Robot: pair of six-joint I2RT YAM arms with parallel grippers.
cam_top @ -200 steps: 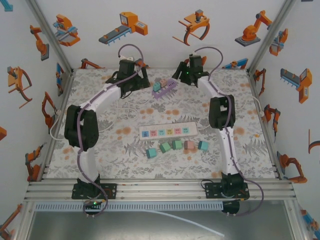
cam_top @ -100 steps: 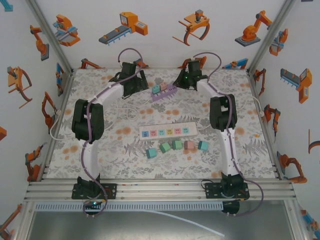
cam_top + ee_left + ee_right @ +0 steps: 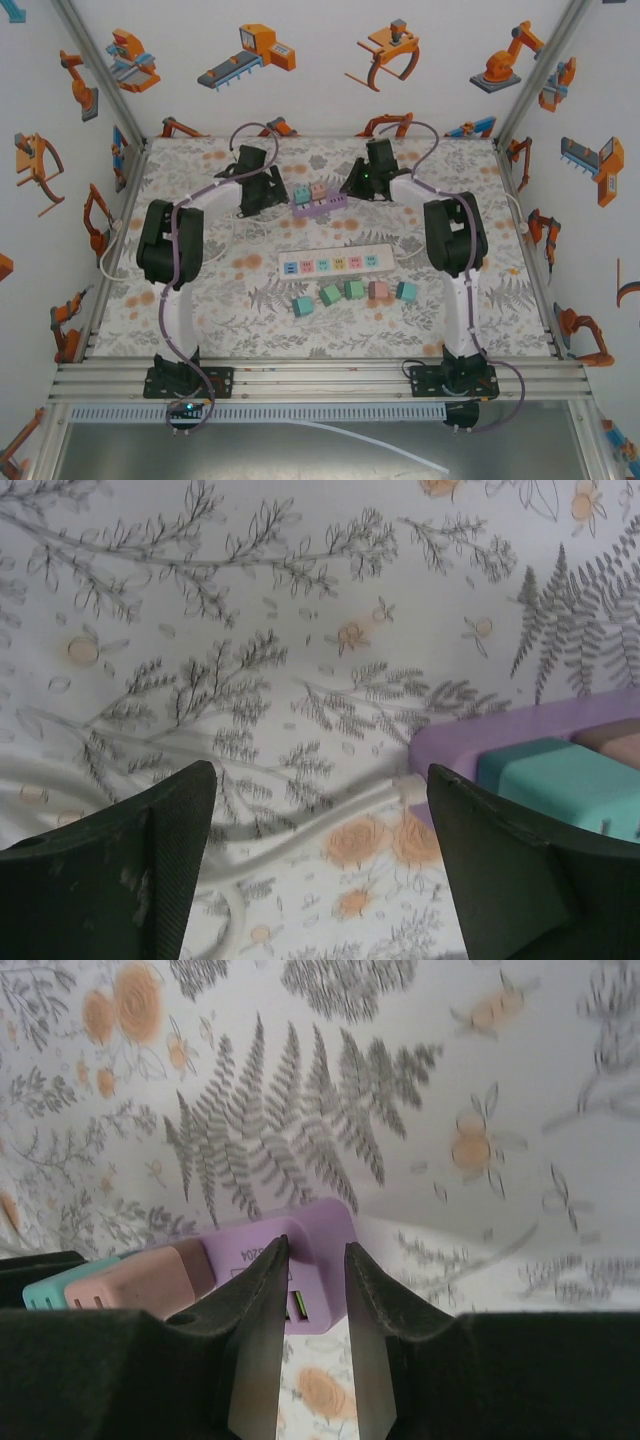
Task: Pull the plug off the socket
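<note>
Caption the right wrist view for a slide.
Right gripper clamps the end of the purple power strip, pink plug seated.

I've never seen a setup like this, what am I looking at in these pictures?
Two robot arms stand at a flowered table, each ending in a two-finger gripper. The wide picture is from a camera above and behind them; the other two are from wrist cameras, looking past their own dark fingers. On the table lie a white strip of sockets and five loose plugs. Farther back is a purple strip with a teal plug and a pink plug in it. The right gripper is shut on that strip's end; the left gripper is open beside the teal plug.
</note>
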